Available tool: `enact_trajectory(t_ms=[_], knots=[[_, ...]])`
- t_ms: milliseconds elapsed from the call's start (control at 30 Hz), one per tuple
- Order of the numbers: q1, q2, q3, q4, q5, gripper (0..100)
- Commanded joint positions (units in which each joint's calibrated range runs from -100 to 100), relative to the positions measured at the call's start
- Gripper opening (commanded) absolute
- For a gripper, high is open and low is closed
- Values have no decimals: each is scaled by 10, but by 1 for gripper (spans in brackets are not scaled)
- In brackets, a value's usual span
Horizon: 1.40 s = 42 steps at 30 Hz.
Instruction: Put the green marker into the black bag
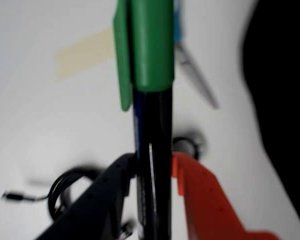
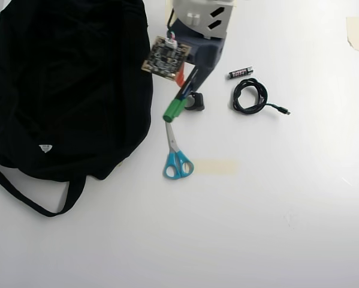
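Pincer pinching the green marker beside the black bag

Wrist view: the pincer (image 1: 152, 170), one black finger and one orange finger (image 1: 205, 200), is pressed against the black barrel of one green marker (image 1: 151, 90), whose green cap points up the frame. Behind, blurred, lie one scissors blade (image 1: 197, 75), one coiled black cable (image 1: 64, 192), one tape strip (image 1: 84, 52) and the black bag (image 1: 282, 90) at the right edge.

Overhead view: on the white tabletop (image 2: 275, 204) are one black bag (image 2: 65, 84) with a small white triangular logo (image 2: 45, 147), one green marker (image 2: 180, 97) held in the pincer (image 2: 186, 77) just right of the bag, one pair of blue-handled scissors (image 2: 176, 157), one battery (image 2: 240, 72) whose print is too small to read, one cable (image 2: 251, 97) and two tape pieces (image 2: 215, 166).
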Motion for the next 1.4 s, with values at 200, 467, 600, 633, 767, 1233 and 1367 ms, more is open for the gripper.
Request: enact_trajectory(t_ms=[200, 467, 600, 633, 767, 1233, 1367], knots=[[193, -27, -2, 3, 4, 2], [365, -15, -2, 0, -1, 2], [458, -9, 9, -58, 0, 2], [483, 12, 41, -91, -1, 2], [538, 93, 65, -166, -1, 2], [466, 139, 57, -135, -21, 23], [271, 138, 54, -103, -38, 15]])
